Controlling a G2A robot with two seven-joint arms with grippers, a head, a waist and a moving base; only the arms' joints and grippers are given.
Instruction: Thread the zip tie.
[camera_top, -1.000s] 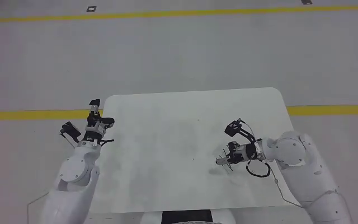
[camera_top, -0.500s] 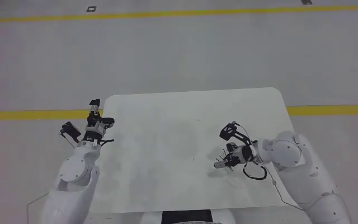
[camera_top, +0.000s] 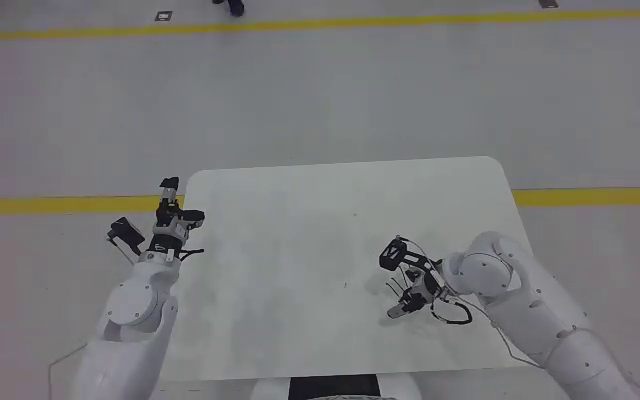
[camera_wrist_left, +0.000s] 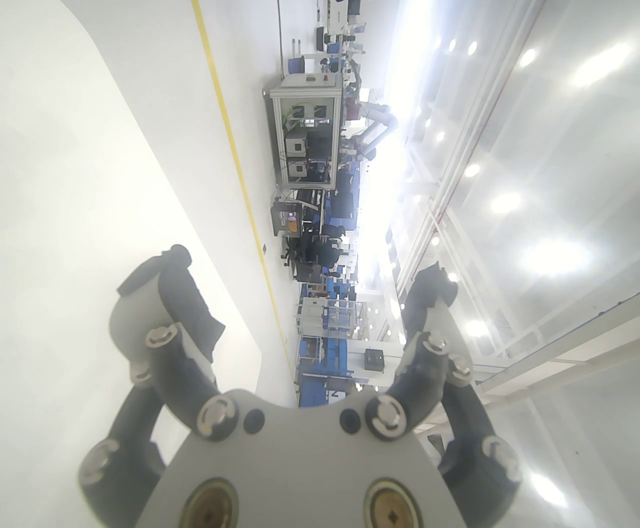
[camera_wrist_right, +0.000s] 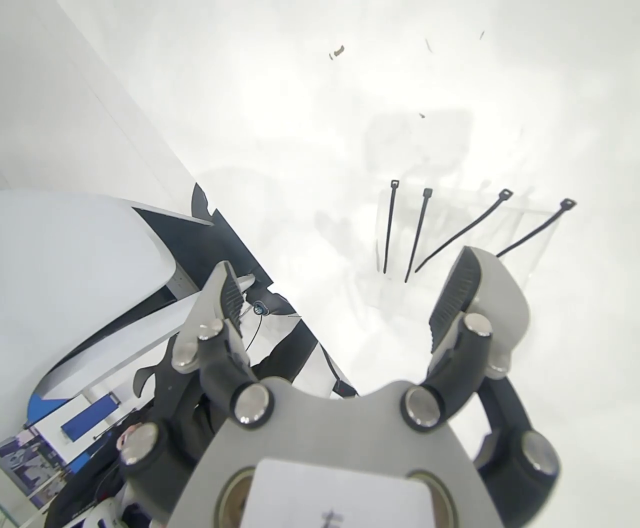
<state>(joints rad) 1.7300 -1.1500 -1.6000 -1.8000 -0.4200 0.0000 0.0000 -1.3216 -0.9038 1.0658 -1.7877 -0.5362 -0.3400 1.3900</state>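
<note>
Several black zip ties (camera_wrist_right: 417, 235) lie side by side on the white table (camera_top: 300, 250), on what looks like a clear flat holder (camera_wrist_right: 530, 235). Their square heads point away from my right gripper (camera_wrist_right: 345, 285). That gripper is open and empty, hovering just short of the ties' tail ends, with one finger (camera_wrist_right: 462, 285) over the tail of the outermost tie (camera_wrist_right: 537, 227). From above, the right gripper (camera_top: 397, 308) sits near the table's front right. My left gripper (camera_wrist_left: 300, 287) is open and empty at the table's left edge (camera_top: 168, 192), pointing out over the floor.
Small dark specks (camera_wrist_right: 337, 50) lie on the table beyond the ties. The wide middle of the table is bare white surface. A yellow floor line (camera_top: 60, 205) runs behind the table.
My right arm has swung inward and its gripper has shifted toward the table's front edge, turning as it went. The left arm has stayed put.
</note>
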